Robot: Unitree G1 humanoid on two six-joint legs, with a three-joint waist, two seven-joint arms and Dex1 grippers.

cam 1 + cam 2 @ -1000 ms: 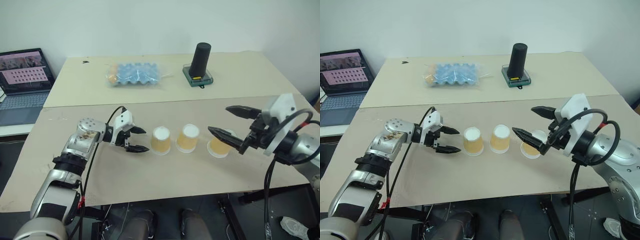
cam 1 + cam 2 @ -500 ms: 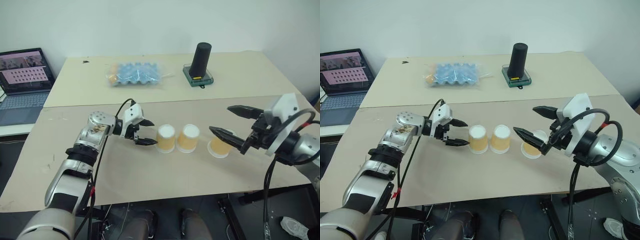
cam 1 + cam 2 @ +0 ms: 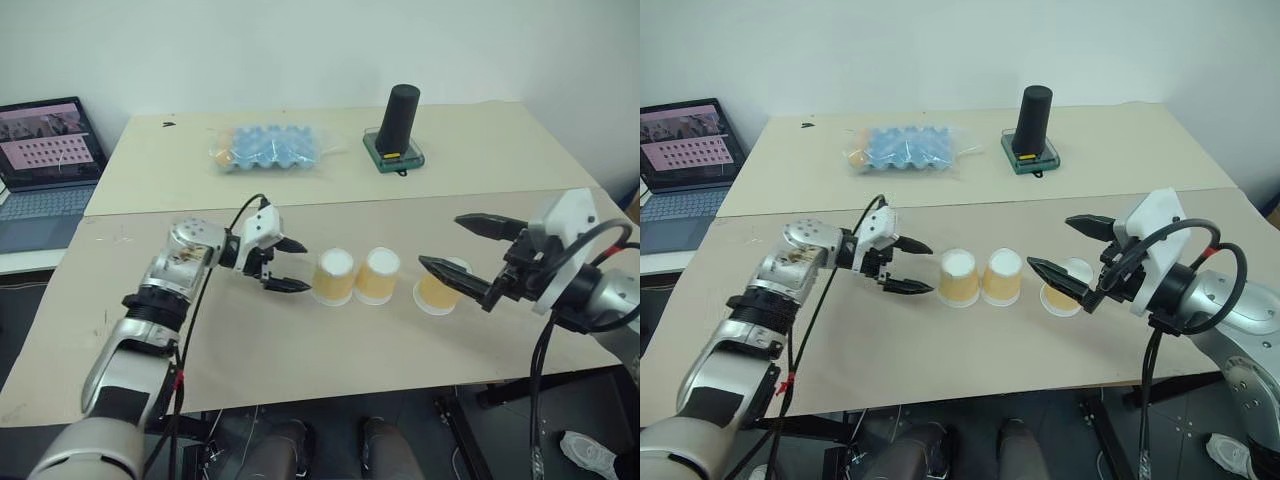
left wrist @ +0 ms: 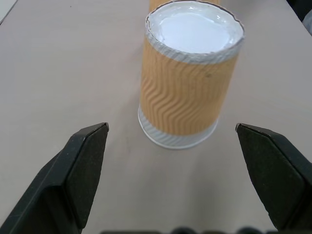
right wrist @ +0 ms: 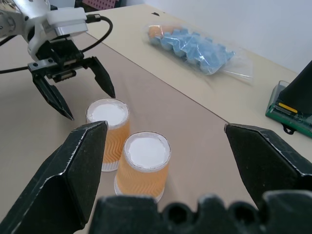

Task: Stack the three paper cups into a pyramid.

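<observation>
Left end effector has neared leftmost cup.

Three tan-orange paper cups, upside down, in a row, unstacked.

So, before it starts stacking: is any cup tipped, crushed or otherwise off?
Nothing stands out. All three cups, left, middle and right, stand base-up and undamaged in a row on the table. The left gripper and right gripper are open and empty.
</observation>
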